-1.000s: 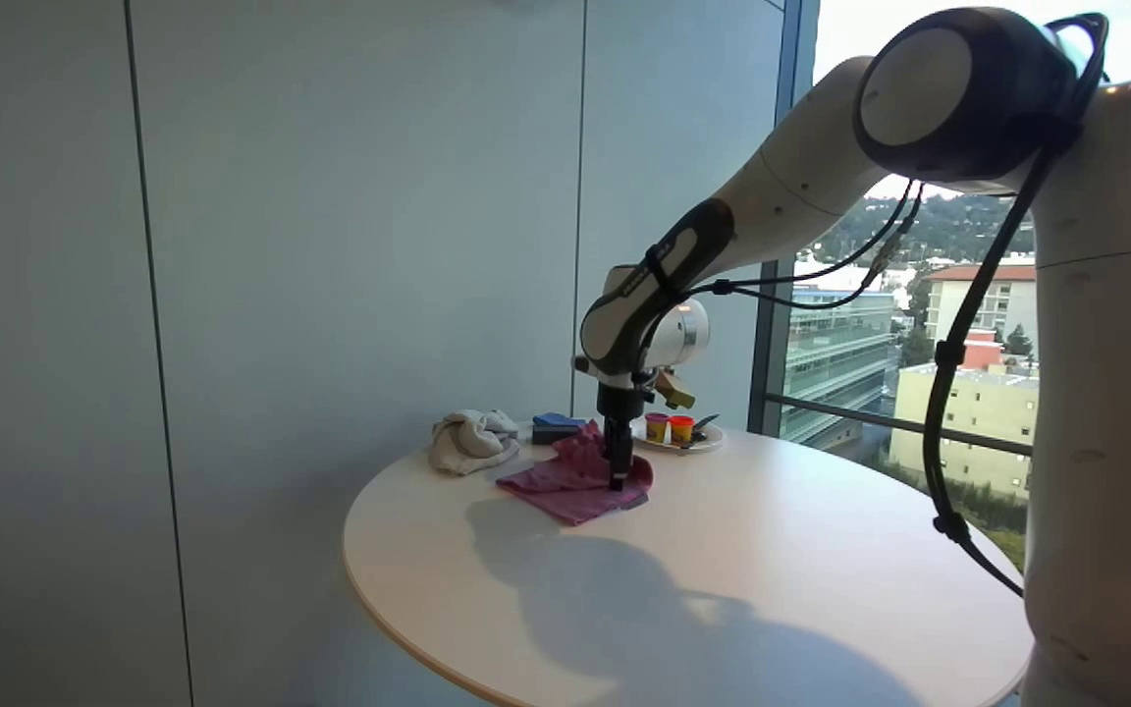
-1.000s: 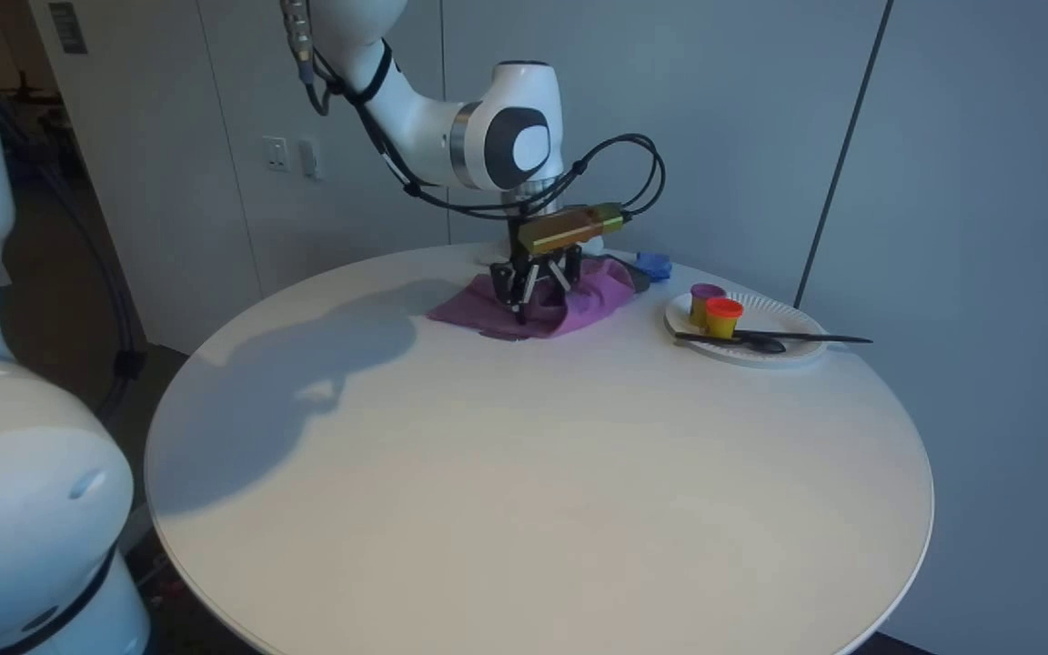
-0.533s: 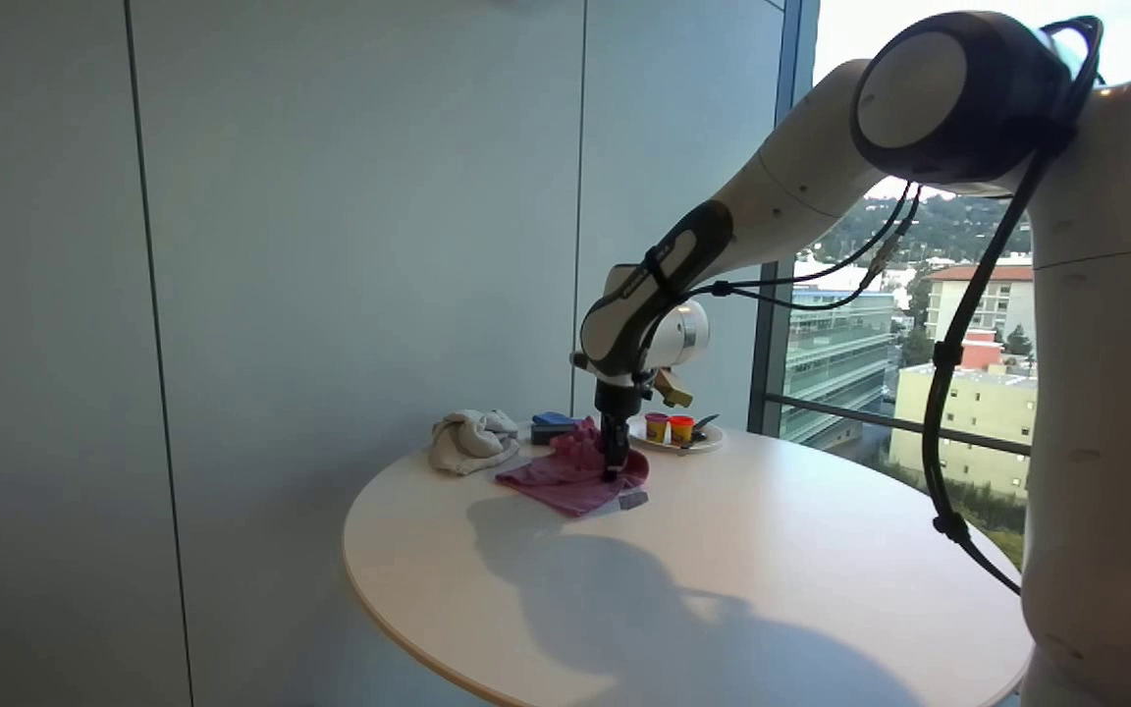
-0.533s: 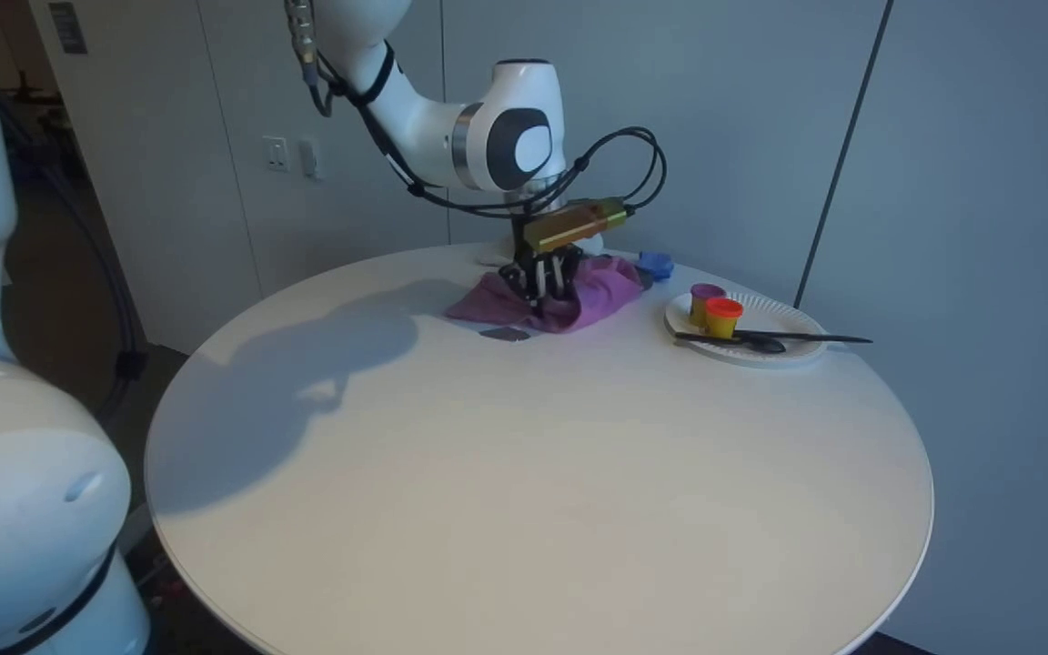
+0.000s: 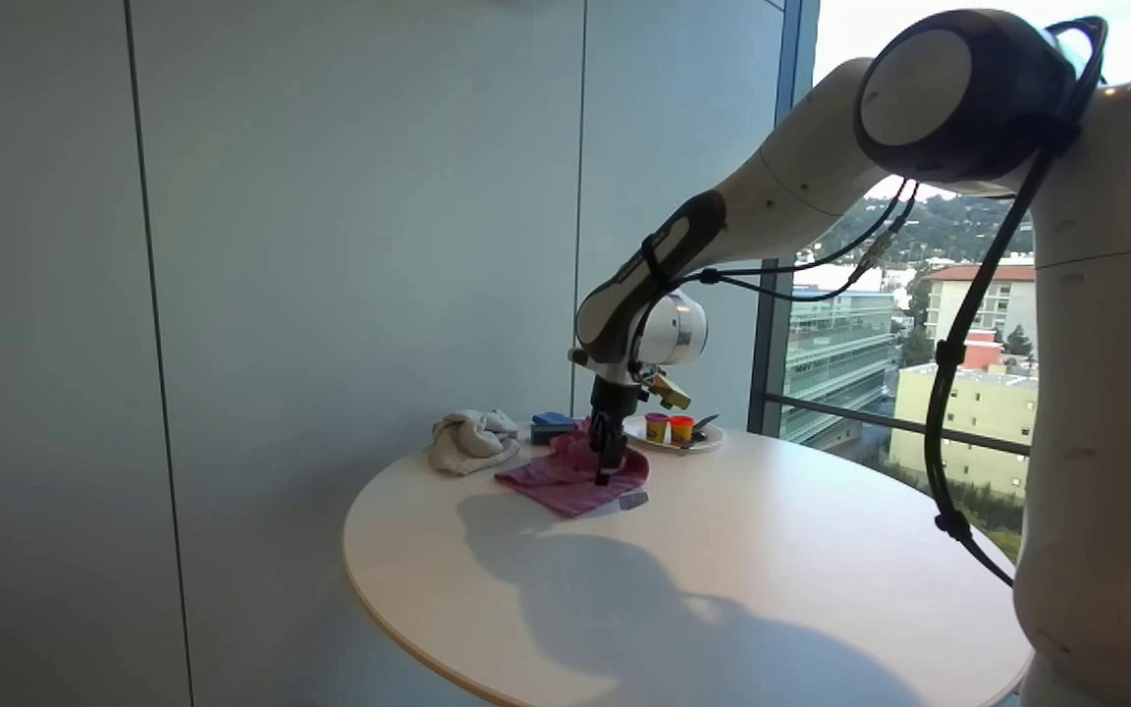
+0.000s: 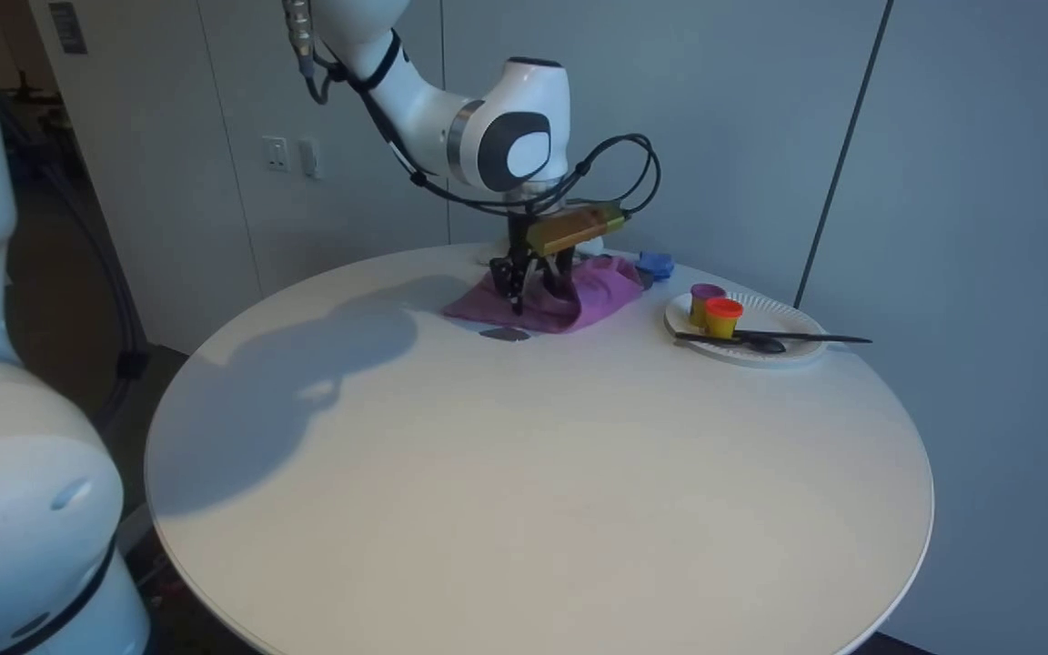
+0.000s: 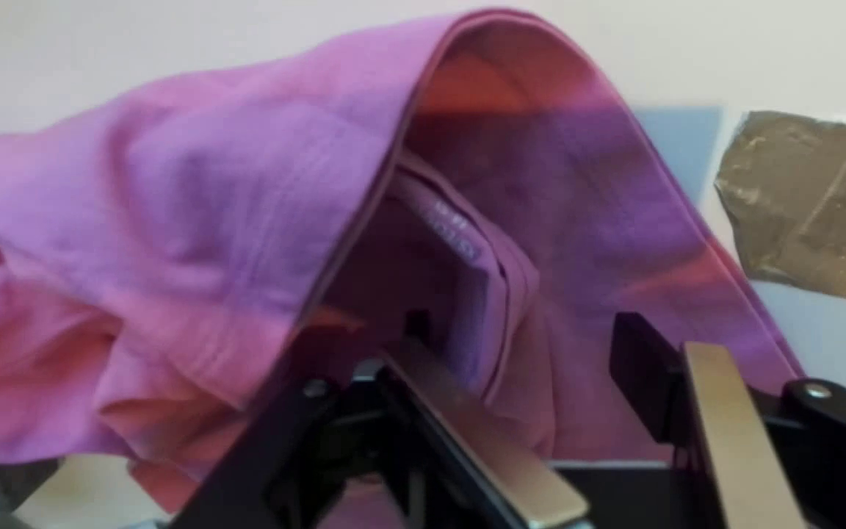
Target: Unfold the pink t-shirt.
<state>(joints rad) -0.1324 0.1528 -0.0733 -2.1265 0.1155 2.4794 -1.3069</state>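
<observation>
The pink t-shirt (image 5: 551, 486) lies bunched on the round white table in both exterior views, with a flat corner towards the near side and a raised fold (image 6: 606, 289). In the wrist view the t-shirt (image 7: 269, 169) shows an arched, open fold with a printed collar label inside. My gripper (image 6: 542, 298) points down over the t-shirt. In the wrist view the gripper (image 7: 524, 344) has its fingers well apart, with pink fabric beneath and between them. One fingertip is in the shadow of the fold; whether it touches cloth, I cannot tell.
A grey-brown patch (image 7: 805, 206) lies beside the t-shirt. A beige cloth (image 5: 472, 444) and a dark box (image 5: 552, 434) with a blue item (image 5: 553, 419) stand behind it. A paper plate (image 6: 788, 314) holds two tubs (image 6: 723, 318) and black cutlery. A wall (image 5: 379, 245) stands behind the table.
The fingers came closer together half a second ago and are apart again now. The t-shirt's near edge has drawn back, uncovering more of the grey patch. The gripper has shifted slightly.
</observation>
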